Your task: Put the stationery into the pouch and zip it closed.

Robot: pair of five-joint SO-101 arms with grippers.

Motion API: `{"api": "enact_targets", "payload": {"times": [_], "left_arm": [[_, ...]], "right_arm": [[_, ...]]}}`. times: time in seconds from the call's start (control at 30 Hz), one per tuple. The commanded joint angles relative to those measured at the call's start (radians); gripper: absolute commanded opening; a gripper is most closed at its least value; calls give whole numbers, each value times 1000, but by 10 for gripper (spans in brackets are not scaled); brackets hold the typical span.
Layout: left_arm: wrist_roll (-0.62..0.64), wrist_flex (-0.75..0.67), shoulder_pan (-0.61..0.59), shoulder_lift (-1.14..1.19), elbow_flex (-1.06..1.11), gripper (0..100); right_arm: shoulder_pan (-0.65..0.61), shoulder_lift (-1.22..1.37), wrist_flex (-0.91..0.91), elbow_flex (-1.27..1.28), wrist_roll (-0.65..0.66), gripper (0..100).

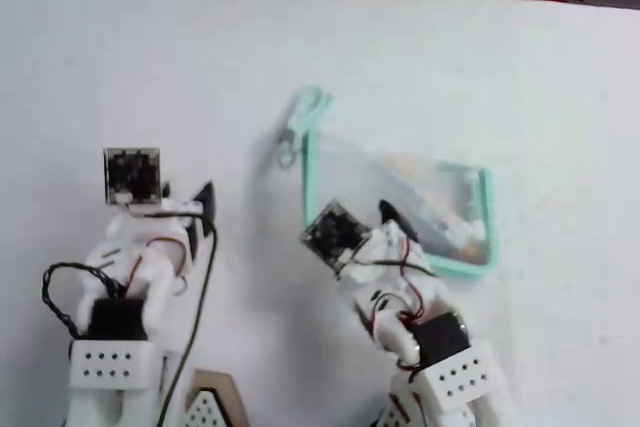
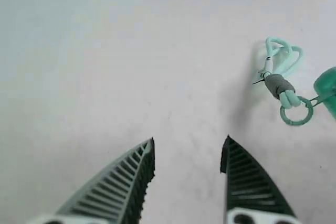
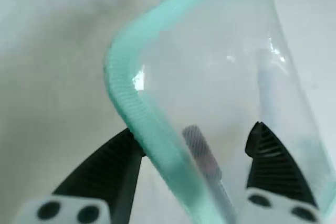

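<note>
White desk (image 1: pixel 500 57), two arms. Right tool (image 3: pixel 194 132): released, fingers astride the mint-green edge of the clear pouch (image 1: pixel 400 192), centre-right in the high view; pen (image 3: pixel 202 153) inside. Left tool (image 2: pixel 186 142): released, above bare desk, centre-left. Looped cord (image 2: pixel 281 72) at the pouch's upper-left corner.

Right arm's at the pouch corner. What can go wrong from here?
1. Right jaws stand open astride the rim of the pouch; closing there may pinch the pen inside through the film, or drag the pouch.
2. Left jaws open over the table, apart from the pull cord; unbraced, the pouch may slide.
</note>
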Motion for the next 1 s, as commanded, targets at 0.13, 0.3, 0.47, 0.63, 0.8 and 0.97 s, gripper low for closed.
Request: {"api": "enact_targets", "payload": {"times": [0.13,0.3,0.47,0.63,0.8,0.97], "left_arm": [[2,2,7,-8,-49,212],[2,6,7,-8,-49,212],[2,8,7,-8,-49,212],[-66,-54,8,-8,-2,207],[-75,-141,8,-8,43,120],[-81,-141,10,-8,43,24]], "right_arm": [[-188,-15,328,-241,3,329],[-283,-15,318,-250,-5,331],[-214,-13,308,-319,5,326],[225,-4,133,-376,5,19],[615,64,-81,-282,86,137],[777,328,-225,-269,141,14]]}}
